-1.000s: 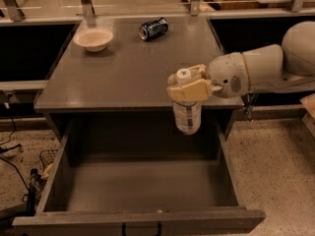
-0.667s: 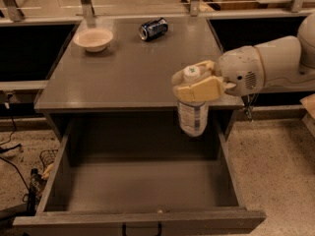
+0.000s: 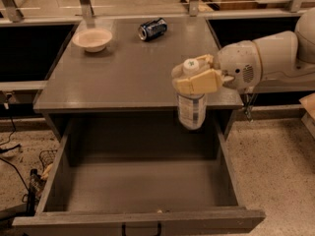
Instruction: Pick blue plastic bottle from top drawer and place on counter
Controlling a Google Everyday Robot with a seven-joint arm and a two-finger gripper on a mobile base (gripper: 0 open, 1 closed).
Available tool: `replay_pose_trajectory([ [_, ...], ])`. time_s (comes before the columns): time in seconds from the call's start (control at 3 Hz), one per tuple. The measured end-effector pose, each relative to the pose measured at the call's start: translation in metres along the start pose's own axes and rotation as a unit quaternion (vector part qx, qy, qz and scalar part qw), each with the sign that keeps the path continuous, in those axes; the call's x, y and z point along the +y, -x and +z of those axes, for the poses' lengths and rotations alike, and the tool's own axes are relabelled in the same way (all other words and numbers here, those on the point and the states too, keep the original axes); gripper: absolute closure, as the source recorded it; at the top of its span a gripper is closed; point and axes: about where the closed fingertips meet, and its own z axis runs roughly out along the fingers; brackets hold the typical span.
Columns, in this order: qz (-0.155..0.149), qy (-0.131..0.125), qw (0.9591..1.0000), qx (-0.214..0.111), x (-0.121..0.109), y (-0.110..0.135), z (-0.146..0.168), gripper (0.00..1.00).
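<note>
At worktop (image 3: 123, 73) 4 o'clock edge: gripper (image 3: 197, 80), fingers clamped on water bottle (image 3: 191, 109) neck under cap; body hangs upright, base free for set-down. Below: top drawer (image 3: 142, 186), open.

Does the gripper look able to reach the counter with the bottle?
Probably yes. The gripper, shut on the blue plastic bottle, is beside the counter at its front right; the bowl and can lie far back.

blue plastic bottle (image 3: 191, 110) — in gripper (image 3: 193, 76), above top drawer (image 3: 147, 187)
</note>
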Motion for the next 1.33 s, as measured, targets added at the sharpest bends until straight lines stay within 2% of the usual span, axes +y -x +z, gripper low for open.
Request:
replay_pose_trajectory([
  [0.33, -0.021, 0.009, 0.9997, 0.000, -0.050, 0.036, 0.012, 1.00],
  [1.0, -0.014, 0.017, 0.9997, -0.009, -0.057, 0.037, 0.013, 1.00],
  [1.33, -0.005, 0.039, 0.9992, -0.008, -0.080, 0.040, 0.021, 1.00],
])
